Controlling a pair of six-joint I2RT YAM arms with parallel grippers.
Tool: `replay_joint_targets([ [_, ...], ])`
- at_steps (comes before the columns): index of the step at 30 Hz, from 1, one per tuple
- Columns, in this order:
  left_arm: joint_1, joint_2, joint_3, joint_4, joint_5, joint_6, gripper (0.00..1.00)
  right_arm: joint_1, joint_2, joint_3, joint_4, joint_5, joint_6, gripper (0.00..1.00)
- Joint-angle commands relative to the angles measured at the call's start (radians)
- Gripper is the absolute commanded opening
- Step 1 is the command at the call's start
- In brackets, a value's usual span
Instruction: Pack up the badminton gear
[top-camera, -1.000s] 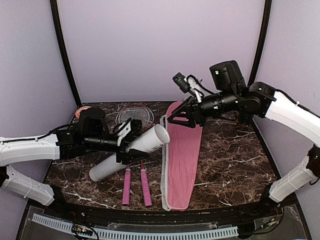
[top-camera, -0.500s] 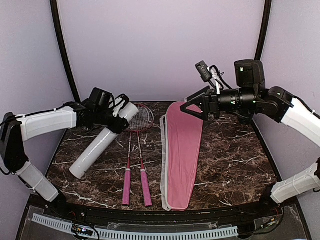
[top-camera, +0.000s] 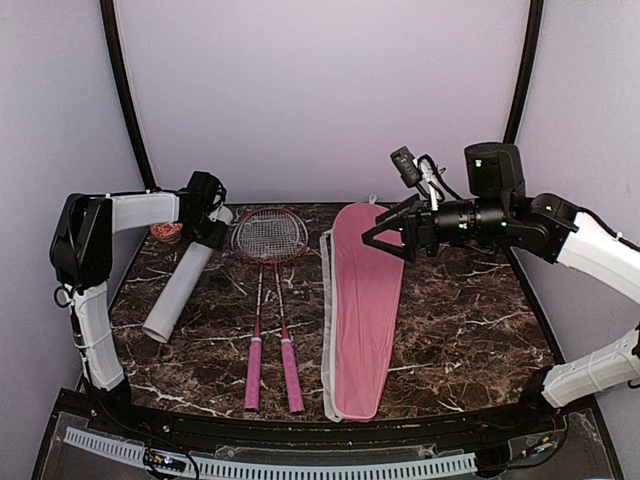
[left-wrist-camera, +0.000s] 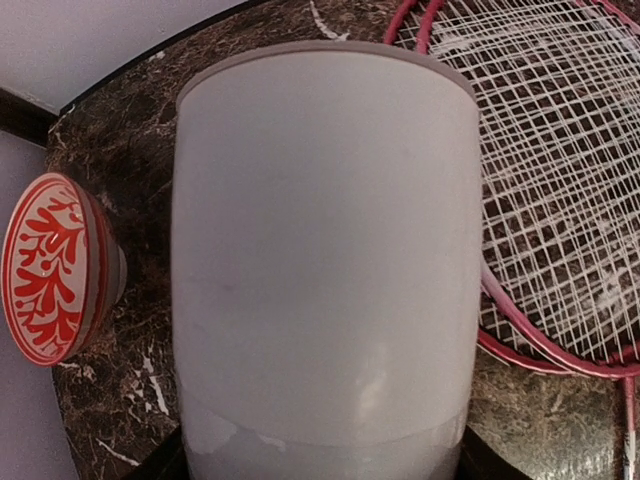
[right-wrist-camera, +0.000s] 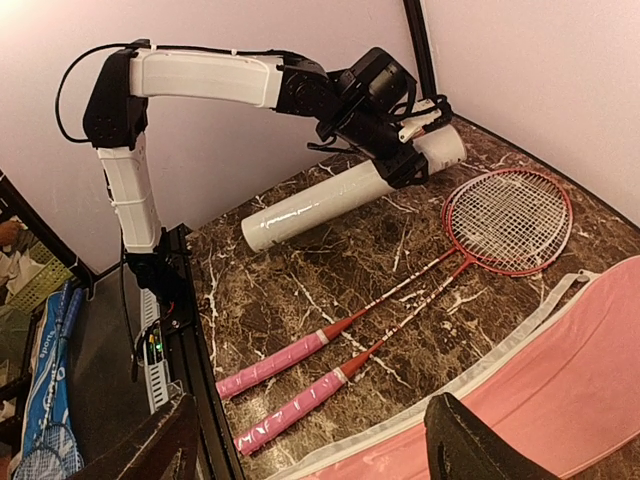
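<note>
Now lays white tube (top-camera: 185, 282) on the desk (top-camera: 460, 320), off the rackets (top-camera: 270, 236), far end clamped in left claw (top-camera: 212, 226); spreads right claw (top-camera: 385, 236), empty, pink cover (top-camera: 365, 310) just beneath; leaves rackets clear for packing

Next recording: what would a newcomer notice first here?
A long pink cover lies right of centre, two red rackets side by side to its left. At far left the left end effector grips a white tube beside a red-patterned bowl; the right end effector hovers open above the cover.
</note>
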Motion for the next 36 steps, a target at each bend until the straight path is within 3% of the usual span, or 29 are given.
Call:
replay_joint_targets([
  [1,0.053,0.045,0.096,-0.036,-0.024,-0.031,0.58,-0.019,-0.014,-0.033,0.056,0.006,0.019,0.78],
  [10,0.115,0.146,0.157,-0.002,0.007,-0.064,0.62,-0.032,-0.003,-0.048,0.067,0.028,0.020,0.79],
  [15,0.116,0.165,0.185,-0.008,-0.004,-0.065,0.80,-0.033,0.004,-0.047,0.068,0.038,0.022,0.82],
  [20,0.114,0.151,0.243,-0.075,0.012,-0.081,0.97,-0.036,0.016,-0.049,0.067,0.074,0.024,0.90],
  [24,0.108,0.066,0.234,-0.090,0.025,-0.089,0.99,-0.040,0.008,-0.048,0.073,0.217,0.046,0.99],
  [31,0.047,-0.164,0.115,0.003,-0.005,-0.136,0.99,-0.051,-0.011,-0.122,0.116,0.401,0.094,1.00],
  [36,0.045,-0.338,-0.057,0.094,0.072,-0.235,0.99,-0.064,0.138,-0.018,0.019,0.424,0.128,0.97],
])
